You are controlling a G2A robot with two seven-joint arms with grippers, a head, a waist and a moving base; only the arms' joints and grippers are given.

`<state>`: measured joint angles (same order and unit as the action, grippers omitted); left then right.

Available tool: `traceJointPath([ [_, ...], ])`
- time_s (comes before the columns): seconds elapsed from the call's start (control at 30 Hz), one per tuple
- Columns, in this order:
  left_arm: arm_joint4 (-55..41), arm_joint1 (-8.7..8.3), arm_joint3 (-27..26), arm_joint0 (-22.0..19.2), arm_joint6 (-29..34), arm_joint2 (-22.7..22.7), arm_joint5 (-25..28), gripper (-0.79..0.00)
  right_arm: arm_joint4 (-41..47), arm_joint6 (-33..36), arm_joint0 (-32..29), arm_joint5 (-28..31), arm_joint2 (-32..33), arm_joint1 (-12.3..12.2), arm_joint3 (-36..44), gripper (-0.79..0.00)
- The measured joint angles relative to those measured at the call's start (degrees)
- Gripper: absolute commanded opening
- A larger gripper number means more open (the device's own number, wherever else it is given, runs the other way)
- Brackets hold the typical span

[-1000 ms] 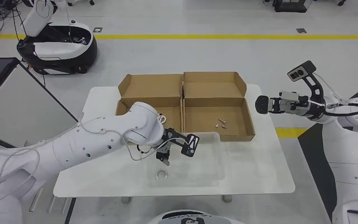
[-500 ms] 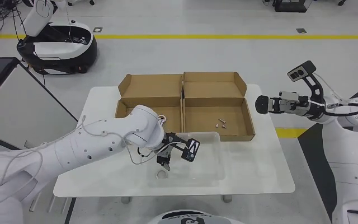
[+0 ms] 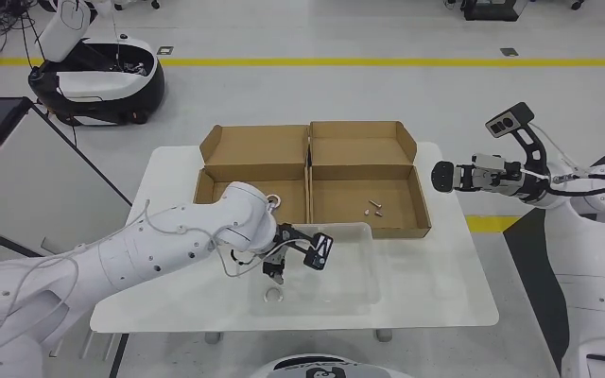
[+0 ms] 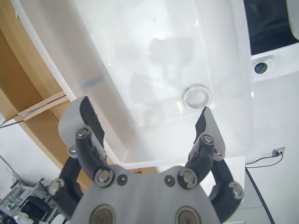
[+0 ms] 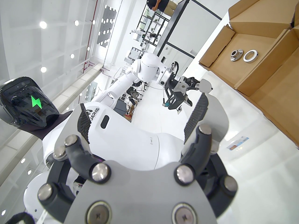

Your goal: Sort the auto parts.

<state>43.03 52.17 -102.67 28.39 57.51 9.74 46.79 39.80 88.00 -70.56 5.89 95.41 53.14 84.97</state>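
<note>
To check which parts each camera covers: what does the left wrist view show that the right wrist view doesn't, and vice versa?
Left wrist view: a metal ring lying in the clear bin, near the open left gripper. Right wrist view: a flanged hub beside a second ring in a cardboard box; open right gripper. Shared: cardboard boxes, the left gripper.

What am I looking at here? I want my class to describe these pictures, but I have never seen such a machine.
A two-armed robot works at a table. One picture looks down from above its arms; the other two come from cameras on its wrists. On the table stand two cardboard boxes and a clear bin. The left end effector hangs open over the bin, near a metal ring on its floor. The right end effector, also open, is off beside the table. Nothing is held. One box holds small bolts.
</note>
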Motion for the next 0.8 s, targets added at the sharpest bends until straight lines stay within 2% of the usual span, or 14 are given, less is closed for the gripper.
traceJointPath([
  [0.13, 1.6, 0.28, 0.9, 0.8, -0.6, 0.0, 0.6, 0.0, 0.0, 0.0, 0.0, 0.0, 0.0, 0.0, 0.0, 0.0],
  [0.8, 12.0, -0.09, 5.9, 5.2, -11.2, 0.0, 11.2, 0.0, 0.0, 0.0, 0.0, 0.0, 0.0, 0.0, 0.0, 0.0],
])
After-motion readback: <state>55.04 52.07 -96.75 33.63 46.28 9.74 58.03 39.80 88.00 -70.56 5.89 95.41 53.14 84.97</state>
